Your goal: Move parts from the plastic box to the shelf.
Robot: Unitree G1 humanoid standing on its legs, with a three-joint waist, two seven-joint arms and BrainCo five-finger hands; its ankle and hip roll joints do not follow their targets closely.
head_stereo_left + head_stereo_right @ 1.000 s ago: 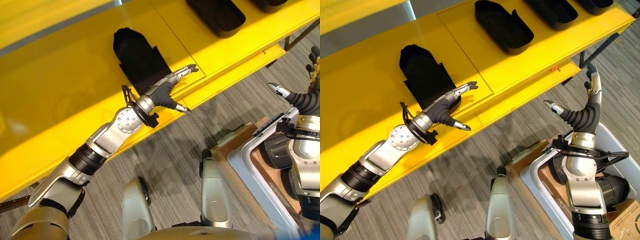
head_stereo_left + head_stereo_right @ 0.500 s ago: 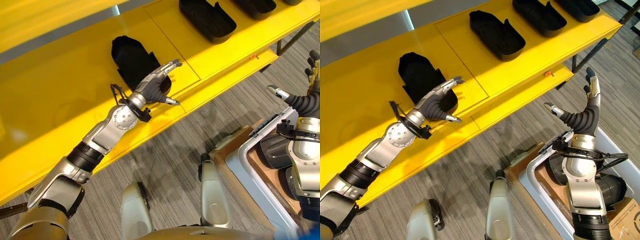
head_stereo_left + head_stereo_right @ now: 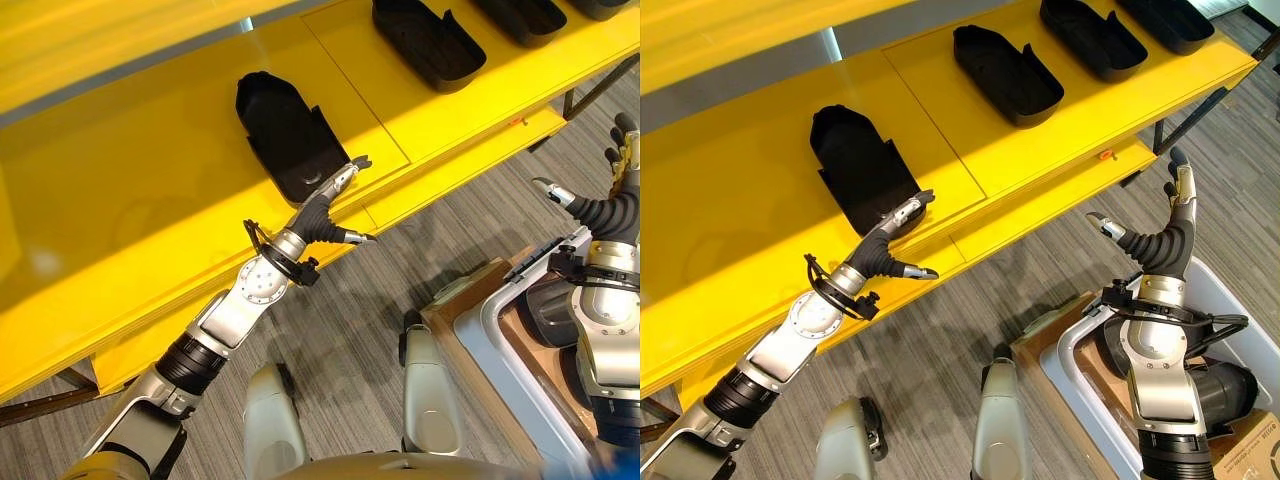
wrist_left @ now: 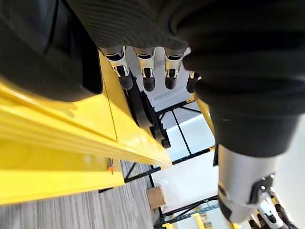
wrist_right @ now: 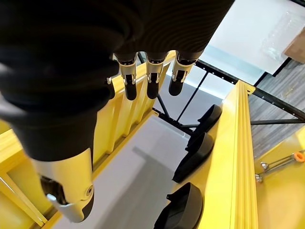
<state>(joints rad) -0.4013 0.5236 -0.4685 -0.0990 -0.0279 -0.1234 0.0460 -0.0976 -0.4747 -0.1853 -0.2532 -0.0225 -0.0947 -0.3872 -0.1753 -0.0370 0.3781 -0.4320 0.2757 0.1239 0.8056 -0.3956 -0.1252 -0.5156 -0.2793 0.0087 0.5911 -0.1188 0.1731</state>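
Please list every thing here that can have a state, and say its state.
Left robot hand: open, fingers straight, tips at the near end of the nearest black part.
Right robot hand: open, raised above the plastic box, holding nothing.
Nearest black part: lying on the yellow shelf, released.
Other black parts: lying in a row on the shelf.
Plastic box: on the floor, no lid.

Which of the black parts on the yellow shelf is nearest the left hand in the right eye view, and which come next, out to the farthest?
From the left hand:
1. Leftmost part, right at its fingertips.
2. Second part, further right along the shelf.
3. Third part, right again.
4. Fourth part, far right end.
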